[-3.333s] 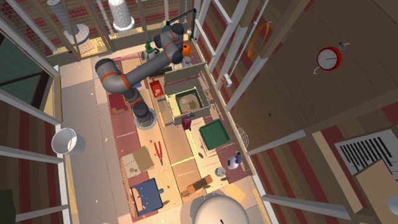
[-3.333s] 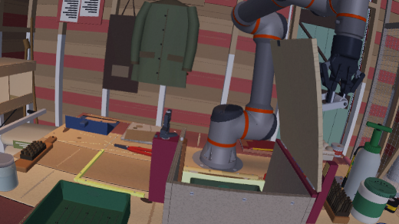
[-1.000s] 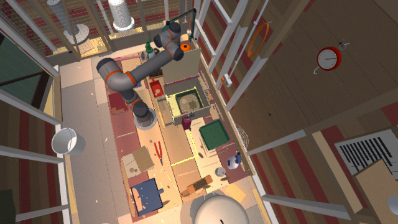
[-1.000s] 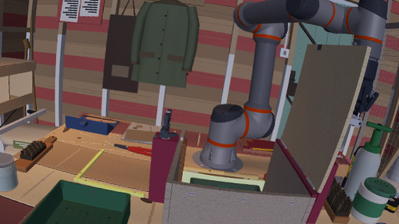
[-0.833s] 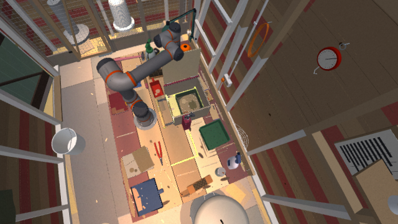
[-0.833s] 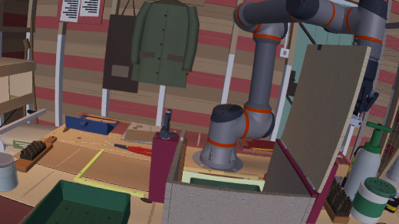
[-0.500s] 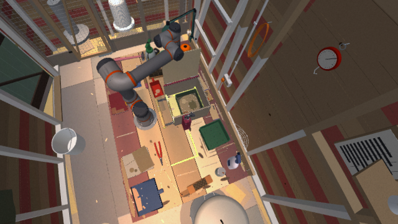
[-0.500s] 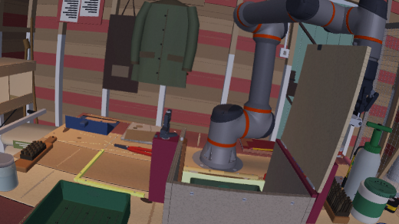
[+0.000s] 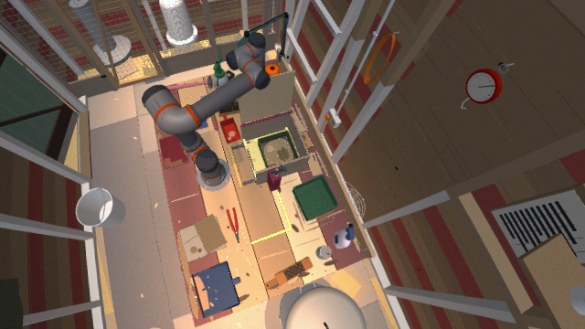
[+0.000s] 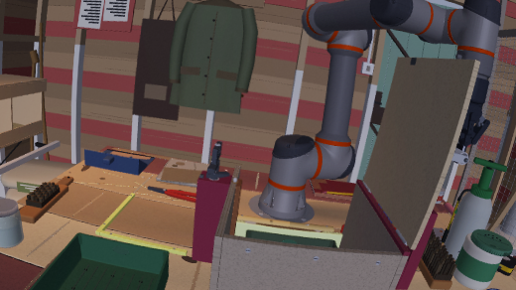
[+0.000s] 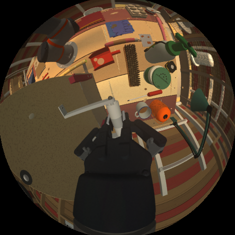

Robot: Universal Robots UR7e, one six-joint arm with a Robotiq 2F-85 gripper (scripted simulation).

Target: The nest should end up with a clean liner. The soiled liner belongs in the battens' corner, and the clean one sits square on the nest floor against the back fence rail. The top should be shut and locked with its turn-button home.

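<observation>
The lid's pale handle [image 11: 113, 116] is held in my closed gripper [image 11: 115, 133], behind the raised lid [image 10: 421, 149] of the nest box [image 9: 274, 151]. The lid [image 9: 266, 98] stands open, tilted back past upright. Inside the box the soiled liner [image 9: 277, 150], brown with dark stains, lies on the floor. The clean green liner [image 9: 315, 197] sits on the bench in front of the box, beside the yellow battens [image 9: 283, 219] that form a corner. The dark red latch post [image 10: 212, 213] with its turn-button [image 10: 217, 164] stands at the box's front.
A green-capped tub [image 11: 157, 77], a sprayer bottle [image 11: 162, 51], a long brush [image 11: 132, 65], a mug [image 11: 143, 110] and an orange spool [image 11: 160, 110] crowd the bench behind the lid. A red scoop [image 9: 230, 130] lies left of the box. Red pliers [image 9: 234, 223] lie farther forward.
</observation>
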